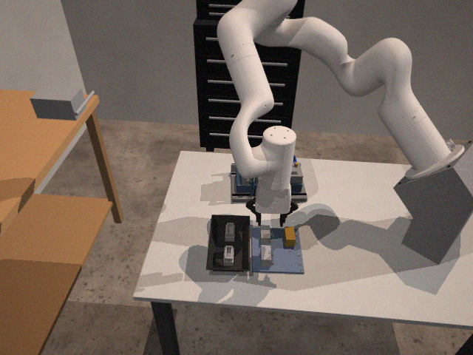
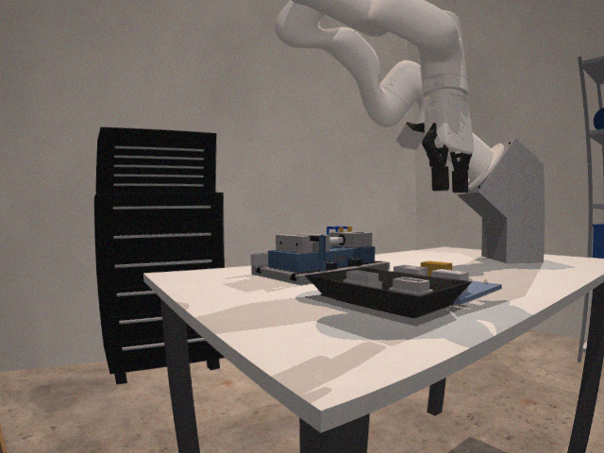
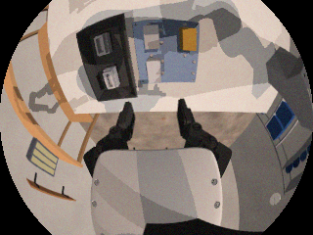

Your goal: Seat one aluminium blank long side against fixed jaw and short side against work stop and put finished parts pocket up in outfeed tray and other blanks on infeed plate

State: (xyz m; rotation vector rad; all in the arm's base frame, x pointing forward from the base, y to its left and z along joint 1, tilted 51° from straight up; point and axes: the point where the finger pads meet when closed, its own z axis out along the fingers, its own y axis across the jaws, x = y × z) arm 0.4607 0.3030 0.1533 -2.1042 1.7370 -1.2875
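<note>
Two finished parts lie nearest me in the black outfeed tray [image 1: 211,244], one [image 1: 228,255] toward the bench's front edge and the other [image 1: 229,231] behind it. In the exterior view both sit low on the tray floor; the front one [image 2: 411,284] shows a dark pocket on top, while I cannot tell which way up the rear one [image 2: 363,276] lies.

Just beside the tray, touching or nearly touching its side, is the blue infeed plate [image 1: 294,263]. It carries two aluminium blanks in a column next to the tray, one [image 1: 266,255] nearer the front and one [image 1: 264,231] behind it. A brass blank [image 1: 290,236] lies apart from them toward the plate's far corner. All three look flat on the plate and inside its edge. The white bench [image 1: 344,267] carries everything.

My tool [image 1: 271,220] hangs high in the air, above the plate's rear edge. Its black fingers [image 2: 440,176] are spread partway, well short of full width, and hold nothing; the wrist view shows only bench and floor between them. It touches nothing.

Behind the plate is the vise [image 1: 300,179], largely hidden by my wrist from above. From the exterior view its grey end blocks and blue body [image 2: 293,259] are clear, but I cannot see whether anything lies in the opening. Beyond the bench a black drawer cabinet [image 1: 244,95] stands against the wall.
</note>
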